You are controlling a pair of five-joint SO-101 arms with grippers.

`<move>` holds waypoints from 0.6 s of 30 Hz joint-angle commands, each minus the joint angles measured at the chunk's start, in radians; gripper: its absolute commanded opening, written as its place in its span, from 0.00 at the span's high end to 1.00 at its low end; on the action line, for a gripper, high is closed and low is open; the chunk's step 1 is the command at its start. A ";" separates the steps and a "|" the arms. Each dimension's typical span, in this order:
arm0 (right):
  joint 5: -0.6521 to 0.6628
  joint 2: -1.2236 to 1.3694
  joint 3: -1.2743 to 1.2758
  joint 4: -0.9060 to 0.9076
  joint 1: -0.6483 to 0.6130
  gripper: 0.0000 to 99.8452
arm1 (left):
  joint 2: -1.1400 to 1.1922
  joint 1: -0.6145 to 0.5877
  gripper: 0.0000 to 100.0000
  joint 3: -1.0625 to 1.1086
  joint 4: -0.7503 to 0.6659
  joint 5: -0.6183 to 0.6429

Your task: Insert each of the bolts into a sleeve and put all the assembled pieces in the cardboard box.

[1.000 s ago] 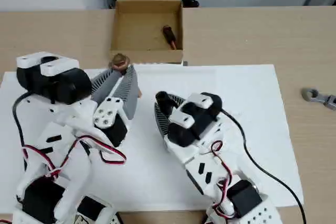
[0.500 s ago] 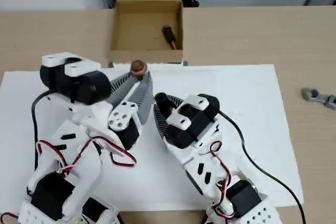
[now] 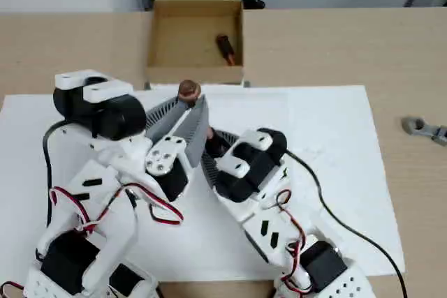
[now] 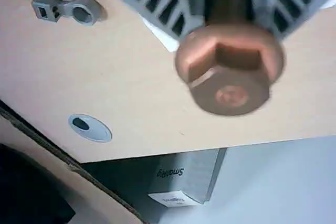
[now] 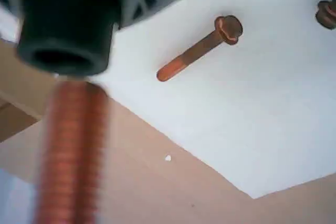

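Gripping a coppery hex-headed bolt (image 4: 229,69), the left gripper (image 3: 187,105) is holding its threaded shank just beside the round black sleeve (image 5: 65,30) clamped in the right gripper (image 3: 211,146). The cardboard box (image 3: 158,40) is holding one assembled piece (image 3: 225,47).

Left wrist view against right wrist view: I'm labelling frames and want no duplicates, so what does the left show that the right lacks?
Left wrist, not right: the hex head of the held bolt, clamped in the left gripper, and a grey ring-ended tool. Right wrist, not left: the black sleeve in the right gripper, and a loose bolt lying on the white sheet. Both: the wooden table and, apparently, the held bolt; its threaded shank lies just off the sleeve's mouth.
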 commanded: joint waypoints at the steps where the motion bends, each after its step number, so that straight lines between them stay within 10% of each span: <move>1: 0.014 -0.015 -0.012 -0.021 -0.008 1.00 | -0.011 0.000 0.99 -0.007 0.006 0.008; 18: 0.014 -0.015 -0.012 -0.025 -0.008 1.00 | -0.009 -0.014 0.99 -0.016 0.051 0.006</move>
